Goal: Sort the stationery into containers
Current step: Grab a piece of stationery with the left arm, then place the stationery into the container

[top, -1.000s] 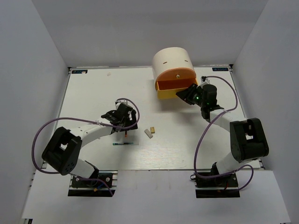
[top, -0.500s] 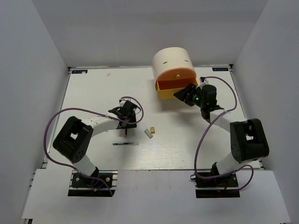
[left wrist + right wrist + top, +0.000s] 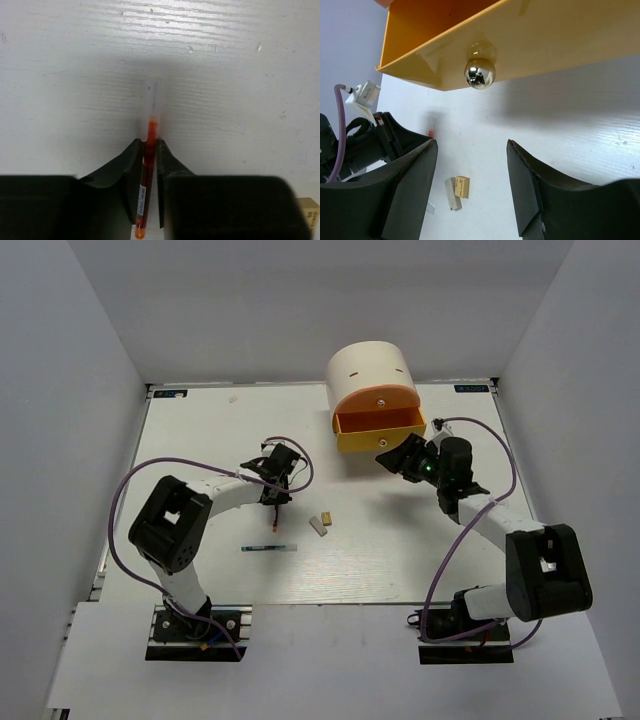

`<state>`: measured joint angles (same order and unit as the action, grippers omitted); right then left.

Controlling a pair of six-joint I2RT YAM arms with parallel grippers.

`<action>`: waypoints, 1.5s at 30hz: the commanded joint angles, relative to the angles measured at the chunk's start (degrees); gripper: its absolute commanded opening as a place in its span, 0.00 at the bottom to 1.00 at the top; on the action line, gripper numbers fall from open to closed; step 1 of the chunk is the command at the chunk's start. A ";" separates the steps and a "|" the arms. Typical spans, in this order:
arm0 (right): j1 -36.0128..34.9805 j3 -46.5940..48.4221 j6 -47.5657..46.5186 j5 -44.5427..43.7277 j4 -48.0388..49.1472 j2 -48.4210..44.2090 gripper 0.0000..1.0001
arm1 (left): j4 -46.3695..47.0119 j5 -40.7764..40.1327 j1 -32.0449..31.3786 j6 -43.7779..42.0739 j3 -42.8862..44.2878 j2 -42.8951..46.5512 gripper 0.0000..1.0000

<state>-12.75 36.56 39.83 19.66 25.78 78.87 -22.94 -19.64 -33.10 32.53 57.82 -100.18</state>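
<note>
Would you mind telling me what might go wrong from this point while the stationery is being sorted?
1. The left end effector clamps the slim orange pen lengthwise, its capped end jutting ahead; so thin a thing may slip out when lifted.
2. The right end effector hangs open just in front of the yellow drawer, so the arms may collide if the pen is brought there.
3. The tan eraser lies nearby and could be knocked.

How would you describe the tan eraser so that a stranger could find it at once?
From the big cream organizer at the far edge of the table, come halfway toward the near edge, where two small blocks lie close together. The tan eraser is the shorter, brownish one, just right of the longer white eraser.
</note>
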 commanded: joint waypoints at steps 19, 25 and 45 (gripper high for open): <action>1.41 -5.08 -22.69 7.22 -6.54 -11.36 0.36 | 14.92 20.94 -1.09 -15.73 12.75 14.66 0.00; 1.68 -6.85 -25.33 9.96 -6.27 -13.83 0.00 | 28.01 33.69 -1.09 -20.57 15.38 14.66 0.00; 2.82 -9.14 -34.56 22.44 -4.16 -16.20 0.00 | 60.73 47.24 -1.09 -30.42 21.89 -5.01 0.00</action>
<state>-10.28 27.83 7.09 40.21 18.55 63.83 32.16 26.13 -33.98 3.36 76.16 -105.14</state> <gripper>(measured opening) 0.008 0.173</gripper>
